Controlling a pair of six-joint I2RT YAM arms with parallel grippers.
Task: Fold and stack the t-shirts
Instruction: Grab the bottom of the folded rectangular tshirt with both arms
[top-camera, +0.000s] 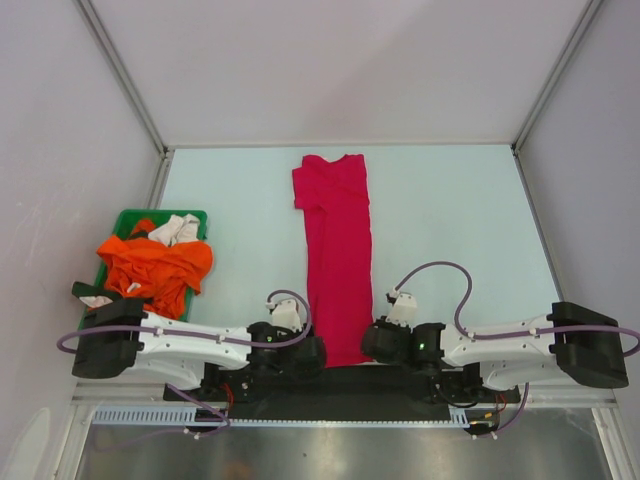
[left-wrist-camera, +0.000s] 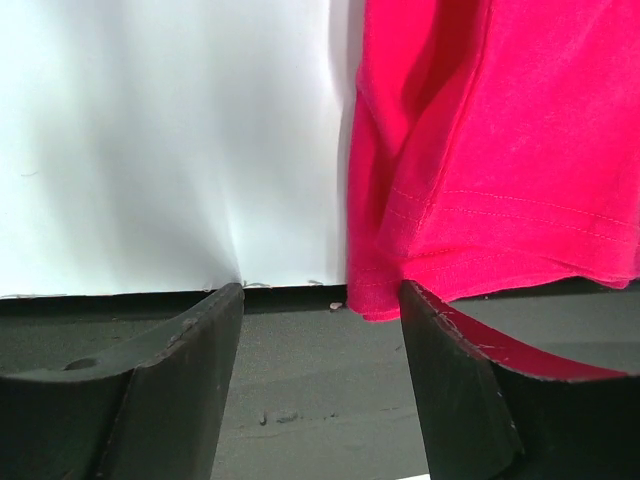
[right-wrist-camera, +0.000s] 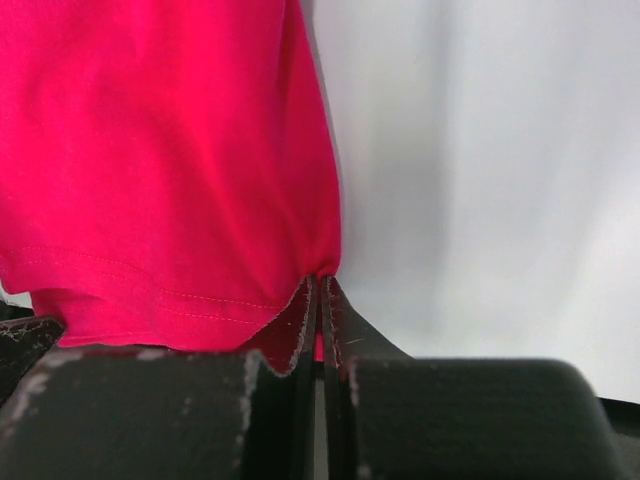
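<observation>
The pink shirt (top-camera: 338, 250) lies mid-table as a narrow strip, long axis running near to far, its near hem between the two grippers. The orange shirts (top-camera: 155, 268) are heaped on the tray (top-camera: 120, 222) at the left. The right gripper (right-wrist-camera: 320, 285), low at the near edge with its arm reaching in from the right, is pinched on the hem's right corner. The left gripper (left-wrist-camera: 320, 295), mirrored and just as low, has wide jaws with the left corner just inside its right finger, nothing clamped, so it likely must close there next.
</observation>
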